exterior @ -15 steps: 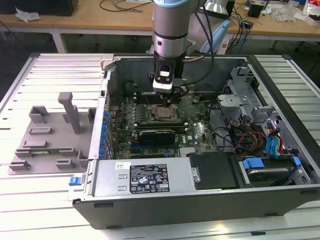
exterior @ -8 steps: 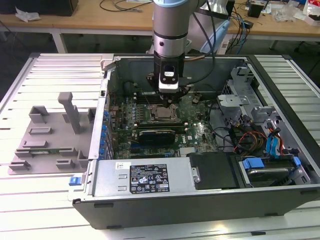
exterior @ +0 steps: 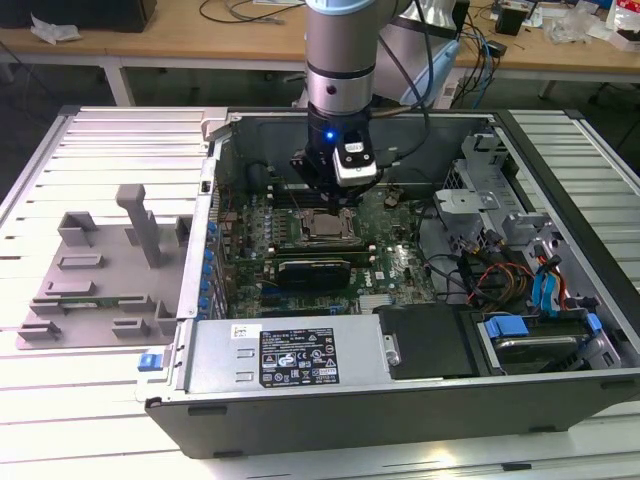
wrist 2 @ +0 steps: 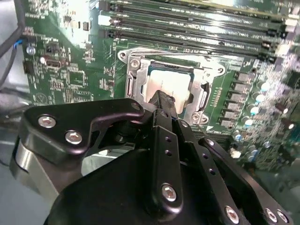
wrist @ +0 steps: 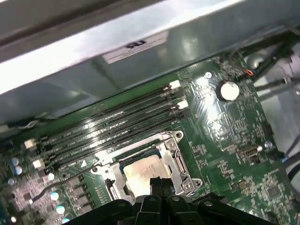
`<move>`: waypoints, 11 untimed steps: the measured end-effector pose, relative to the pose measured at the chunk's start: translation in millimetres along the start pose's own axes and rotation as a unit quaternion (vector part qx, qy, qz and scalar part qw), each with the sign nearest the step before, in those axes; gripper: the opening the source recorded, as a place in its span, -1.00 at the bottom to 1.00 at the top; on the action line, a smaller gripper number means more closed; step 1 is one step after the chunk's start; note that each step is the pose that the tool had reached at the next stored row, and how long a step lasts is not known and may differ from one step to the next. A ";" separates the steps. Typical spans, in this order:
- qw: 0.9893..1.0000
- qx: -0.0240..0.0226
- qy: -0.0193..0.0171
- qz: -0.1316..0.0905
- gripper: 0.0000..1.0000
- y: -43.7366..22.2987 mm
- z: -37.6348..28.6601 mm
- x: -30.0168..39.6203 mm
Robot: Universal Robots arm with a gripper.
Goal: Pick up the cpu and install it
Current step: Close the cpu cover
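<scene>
Silvery cpu [wrist 2: 171, 84], where is it on your end?

I see it lying flat inside the metal socket frame [wrist 2: 136, 82] on the green motherboard [exterior: 400, 265], beside the memory slots [wrist: 117, 126], in both wrist views

And the gripper [wrist 2: 165, 99]?

I have it low inside the open computer case [exterior: 400, 385], tip over one edge of the cpu; whether it touches, I can't tell

Fingers?

Pressed together in the first wrist view, nothing clamped between them, cpu not held

Exterior view?

Arm points straight down at the board; grey slotted blocks [exterior: 100, 270] sit well apart, on the exterior view's left
</scene>
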State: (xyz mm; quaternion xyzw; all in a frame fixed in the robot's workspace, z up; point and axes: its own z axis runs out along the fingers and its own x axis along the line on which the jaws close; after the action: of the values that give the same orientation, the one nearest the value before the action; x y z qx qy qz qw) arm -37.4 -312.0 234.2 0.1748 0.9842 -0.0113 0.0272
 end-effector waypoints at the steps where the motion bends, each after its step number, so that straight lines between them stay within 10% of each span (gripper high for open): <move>1: 1.000 0.000 -0.001 -0.021 -0.79 0.0 0.0 0.0; 8: 0.993 -0.001 -0.004 -0.119 -0.79 0.0 0.0 0.0; 11: 0.992 -0.001 -0.004 -0.122 -0.79 -0.4 0.5 0.9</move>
State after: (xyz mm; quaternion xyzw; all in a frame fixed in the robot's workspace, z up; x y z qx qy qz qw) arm -38.4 -312.1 233.7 0.0529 0.9981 -0.0141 0.0295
